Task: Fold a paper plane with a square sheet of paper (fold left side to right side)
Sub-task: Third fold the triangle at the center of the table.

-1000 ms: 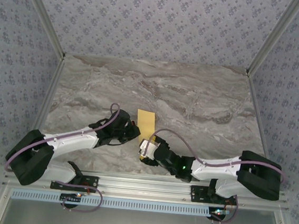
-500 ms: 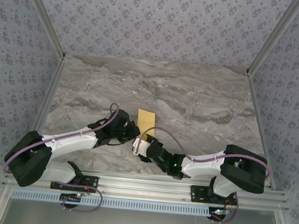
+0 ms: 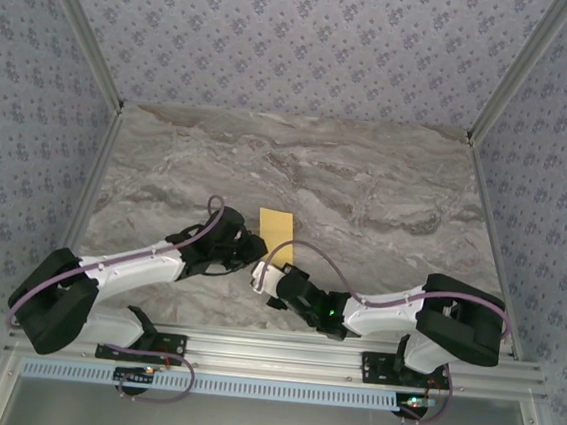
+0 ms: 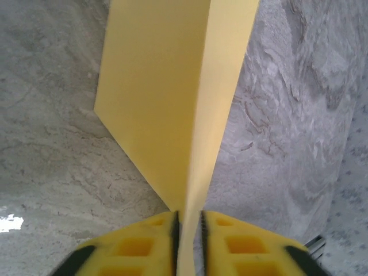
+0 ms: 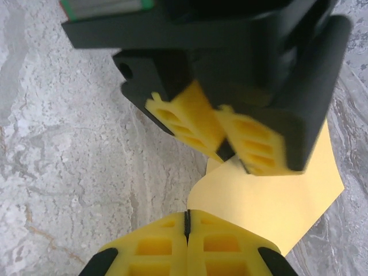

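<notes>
The square sheet of paper (image 3: 276, 224) is mustard yellow and lies folded on the marble table, just beyond both grippers. My left gripper (image 3: 252, 249) is opening around its near edge. In the left wrist view the yellow fingers (image 4: 144, 247) stand slightly apart around the paper (image 4: 155, 86), and one layer rises edge-on from between them. My right gripper (image 3: 260, 277) sits just in front of the left one with its jaws shut (image 5: 186, 221). Nothing shows between the right fingers, and the paper (image 5: 270, 201) passes behind the right one. The left gripper's fingers (image 5: 190, 118) show above, opening around the sheet.
The marble tabletop (image 3: 385, 202) stretches away behind the paper to the patterned back wall. Aluminium rails (image 3: 96, 179) run along the left and right edges. The two arms almost meet in the near middle of the table.
My right arm has swung left, bringing its gripper close to the left gripper. The left gripper and the paper have hardly shifted.
</notes>
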Robot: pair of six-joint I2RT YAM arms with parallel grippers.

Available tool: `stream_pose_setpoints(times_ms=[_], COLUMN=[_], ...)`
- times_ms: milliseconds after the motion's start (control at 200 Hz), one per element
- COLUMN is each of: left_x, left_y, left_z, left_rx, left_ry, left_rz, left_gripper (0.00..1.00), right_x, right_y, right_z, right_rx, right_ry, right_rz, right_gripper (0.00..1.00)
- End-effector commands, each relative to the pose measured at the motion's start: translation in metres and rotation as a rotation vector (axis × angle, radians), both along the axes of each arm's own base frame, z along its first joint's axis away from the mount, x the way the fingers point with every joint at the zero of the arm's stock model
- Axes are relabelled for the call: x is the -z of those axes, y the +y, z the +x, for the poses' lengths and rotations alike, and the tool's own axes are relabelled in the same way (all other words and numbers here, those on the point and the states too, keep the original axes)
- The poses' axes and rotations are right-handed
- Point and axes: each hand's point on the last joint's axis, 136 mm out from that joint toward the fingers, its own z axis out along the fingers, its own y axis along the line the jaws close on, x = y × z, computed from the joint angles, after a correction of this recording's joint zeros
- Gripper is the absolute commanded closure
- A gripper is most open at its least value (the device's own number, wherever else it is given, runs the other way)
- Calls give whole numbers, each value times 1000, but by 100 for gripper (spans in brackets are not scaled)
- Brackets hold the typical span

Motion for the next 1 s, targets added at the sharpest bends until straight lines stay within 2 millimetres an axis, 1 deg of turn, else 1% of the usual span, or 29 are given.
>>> stream_pose_setpoints(times_ms=[0, 90, 150, 225, 310, 385, 435, 510, 580, 595, 824, 904, 994], left_x=[2, 0, -3, -7, -17, -23, -29, -30, -28, -24, 2, 11, 26], left_y=[14, 27, 37, 46, 44, 32, 19, -2, -15, -17, -55, -66, -73], left_z=[-4, -3, -1, 5, 18, 30, 39, 54, 68, 70, 107, 115, 117], left_rx=[7, 10, 9, 15, 45, 107, 155, 212, 239, 245, 338, 365, 387], left_ry=[9, 8, -1, -13, -49, -82, -99, -109, -122, -117, -89, -73, -39], left_rz=[41, 80, 104, 113, 92, 87, 71, 43, 42, 49, 74, 87, 104], left_gripper=[71, 59, 53, 51, 53, 59, 63, 69, 73, 73, 78, 80, 81], right_x=[7, 14, 17, 20, 23, 24, 25, 27, 29, 28, 30, 30, 31], right_y=[-7, -13, -15, -16, -15, -14, -13, -15, -16, -16, -14, -14, -15], right_z=[1, 3, 5, 5, 6, 5, 5, 6, 7, 8, 8, 9, 9], right_rx=[32, 58, 72, 78, 75, 65, 51, 54, 56, 56, 47, 50, 54], right_ry=[51, 102, 135, 178, 231, 263, 279, 315, 350, 356, 411, 426, 453], right_rz=[4, 17, 31, 45, 62, 71, 73, 87, 104, 109, 120, 128, 136], right_gripper=[100, 100, 100, 100, 100, 100, 100, 100, 100, 100, 100, 100, 100])
